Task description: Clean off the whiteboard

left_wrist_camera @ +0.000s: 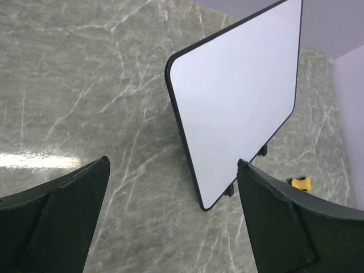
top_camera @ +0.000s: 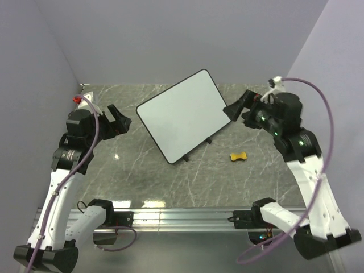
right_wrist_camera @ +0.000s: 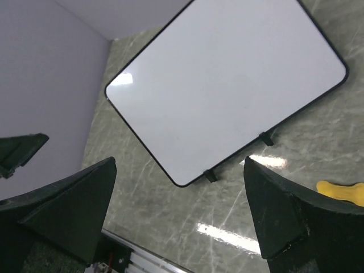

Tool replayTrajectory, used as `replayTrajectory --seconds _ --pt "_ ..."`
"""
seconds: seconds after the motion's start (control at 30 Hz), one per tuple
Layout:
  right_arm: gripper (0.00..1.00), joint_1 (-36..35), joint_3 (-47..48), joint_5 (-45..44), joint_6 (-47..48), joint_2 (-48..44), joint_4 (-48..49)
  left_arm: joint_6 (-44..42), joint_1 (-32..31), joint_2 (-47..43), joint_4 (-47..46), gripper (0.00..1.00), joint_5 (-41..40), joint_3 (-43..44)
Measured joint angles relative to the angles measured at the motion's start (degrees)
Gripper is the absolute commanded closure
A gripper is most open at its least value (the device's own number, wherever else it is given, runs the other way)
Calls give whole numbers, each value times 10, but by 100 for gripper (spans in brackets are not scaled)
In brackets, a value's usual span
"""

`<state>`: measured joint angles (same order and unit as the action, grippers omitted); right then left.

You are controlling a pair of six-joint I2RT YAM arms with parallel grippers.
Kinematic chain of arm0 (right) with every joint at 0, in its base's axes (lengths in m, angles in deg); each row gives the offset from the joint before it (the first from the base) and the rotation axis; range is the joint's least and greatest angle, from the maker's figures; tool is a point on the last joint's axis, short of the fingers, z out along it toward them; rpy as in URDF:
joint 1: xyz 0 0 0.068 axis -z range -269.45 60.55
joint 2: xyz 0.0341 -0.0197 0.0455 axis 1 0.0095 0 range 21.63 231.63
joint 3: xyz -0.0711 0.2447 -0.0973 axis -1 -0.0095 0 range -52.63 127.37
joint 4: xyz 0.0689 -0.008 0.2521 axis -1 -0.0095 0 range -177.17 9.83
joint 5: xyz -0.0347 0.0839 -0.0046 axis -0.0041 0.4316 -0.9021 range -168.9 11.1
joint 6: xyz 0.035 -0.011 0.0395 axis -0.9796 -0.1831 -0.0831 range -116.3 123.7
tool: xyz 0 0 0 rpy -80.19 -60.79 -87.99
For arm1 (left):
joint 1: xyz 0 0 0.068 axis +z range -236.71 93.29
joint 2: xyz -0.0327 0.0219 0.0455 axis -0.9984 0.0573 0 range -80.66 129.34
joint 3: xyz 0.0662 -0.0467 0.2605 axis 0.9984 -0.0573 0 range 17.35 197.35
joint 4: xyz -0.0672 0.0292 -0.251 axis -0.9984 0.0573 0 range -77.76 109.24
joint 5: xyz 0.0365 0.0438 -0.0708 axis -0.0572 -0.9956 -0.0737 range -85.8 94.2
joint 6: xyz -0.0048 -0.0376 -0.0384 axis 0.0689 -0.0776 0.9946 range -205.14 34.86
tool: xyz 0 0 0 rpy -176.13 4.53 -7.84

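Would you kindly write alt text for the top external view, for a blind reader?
A blank whiteboard sits askew on a grey marble table, between the open, empty left gripper and right gripper. A small yellow eraser lies near its feet.

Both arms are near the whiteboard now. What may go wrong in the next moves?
1. The yellow eraser lies on the table, apart from the whiteboard, while the left gripper and right gripper are both open and empty; wiping without it would likely clean nothing.
2. Nothing holds the board, so a sideways push might slide or turn it.
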<state>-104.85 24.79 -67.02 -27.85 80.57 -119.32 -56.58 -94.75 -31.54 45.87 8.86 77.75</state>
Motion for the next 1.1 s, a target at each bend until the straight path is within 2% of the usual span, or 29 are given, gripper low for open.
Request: replayTrajectory --seconds 0.13,0.4,0.77,0.93,1.1 --pt "0 0 -33 -14 21 -92 -5 2 0 -13 0 1 -2 2" --pt "0 0 -181 -53 29 -264 7 1 0 -1 -4 1 -26 2" --pt "0 0 -203 -75 30 -290 4 2 -1 13 -65 1 -99 -12" --pt "0 0 -197 -87 33 -288 0 -3 -2 -10 -153 1 -158 -83" --pt "0 0 -197 -91 28 -285 1 -73 -14 -65 -327 1 -232 -252"
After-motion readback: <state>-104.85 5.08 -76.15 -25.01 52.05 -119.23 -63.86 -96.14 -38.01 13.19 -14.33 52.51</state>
